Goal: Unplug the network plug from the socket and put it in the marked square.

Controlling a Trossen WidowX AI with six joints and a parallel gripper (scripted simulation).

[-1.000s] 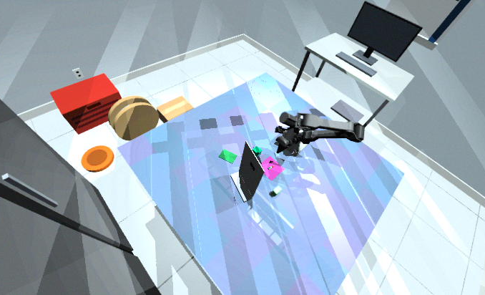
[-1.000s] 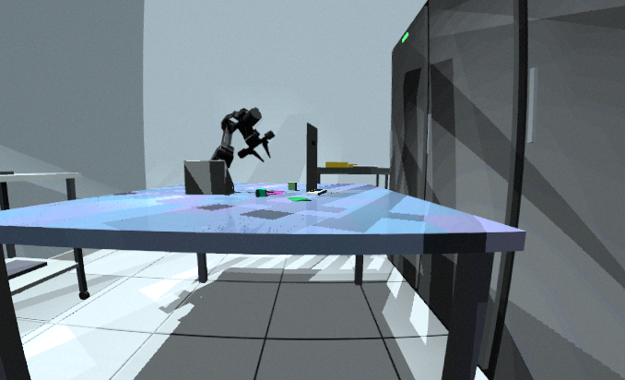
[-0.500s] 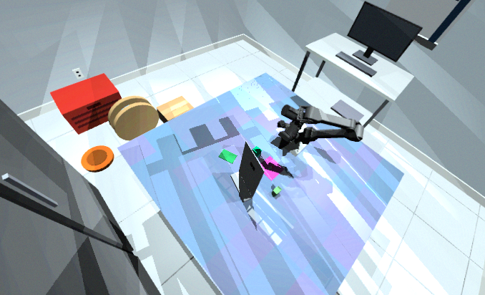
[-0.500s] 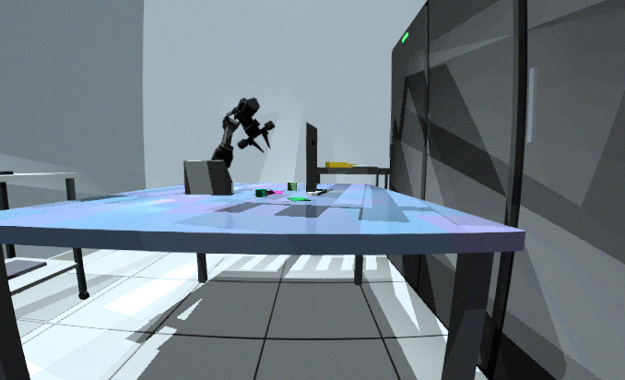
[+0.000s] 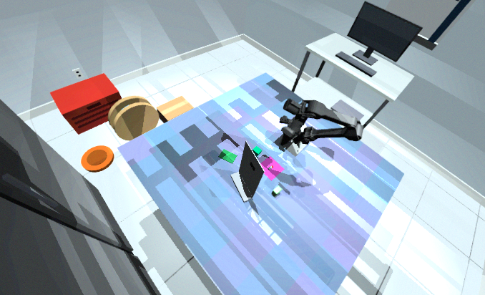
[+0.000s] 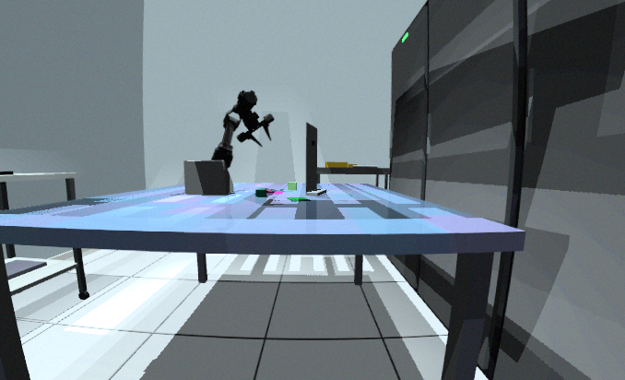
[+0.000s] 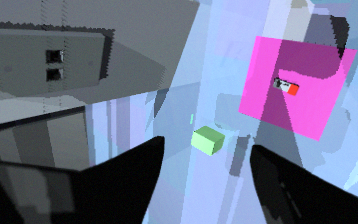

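Observation:
The small plug (image 5: 270,167) (image 7: 286,86), pale and dark with a red end, lies on the table inside the magenta marked square (image 5: 273,175) (image 6: 277,192) (image 7: 320,120). The dark upright panel (image 5: 250,175) (image 6: 311,160) stands beside the square. In the wrist view its grey socket block (image 7: 20,60) shows two dark openings with no plug in them. My gripper (image 6: 265,142) (image 7: 207,148) is open and empty, raised well above the table on the arm's side of the panel. Its fingers touch nothing.
A light green block (image 5: 277,190) (image 6: 291,185) (image 7: 208,140) stands near the square. A teal block (image 5: 257,150) (image 6: 261,192) sits on its other side. A flat green piece (image 5: 227,156) (image 6: 299,198) lies behind the panel, near its white foot (image 5: 241,188).

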